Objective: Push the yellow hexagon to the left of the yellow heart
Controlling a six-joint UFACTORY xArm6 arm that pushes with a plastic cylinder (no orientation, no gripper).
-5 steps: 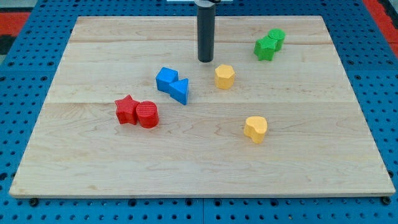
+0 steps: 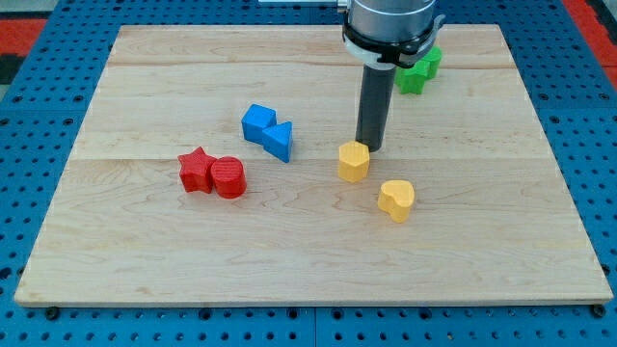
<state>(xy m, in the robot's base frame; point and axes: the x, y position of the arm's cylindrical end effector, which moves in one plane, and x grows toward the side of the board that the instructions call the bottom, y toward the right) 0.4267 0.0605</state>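
1. You see a straight, round, dark grey rod [image 2: 373, 106] with a smooth matte surface.
2. Its lower end, my tip [image 2: 370, 146], is cut flat and is the same dark grey.
3. Above it sits a wider grey metal cylinder [image 2: 390, 17] with a black band and a white collar.

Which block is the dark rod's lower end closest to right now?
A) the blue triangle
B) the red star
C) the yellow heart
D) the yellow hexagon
D: my tip sits right at the upper-right edge of the yellow hexagon block, while the yellow heart block lies farther toward the view's bottom right, and the blue triangle block and red star block are well off to the view's left.
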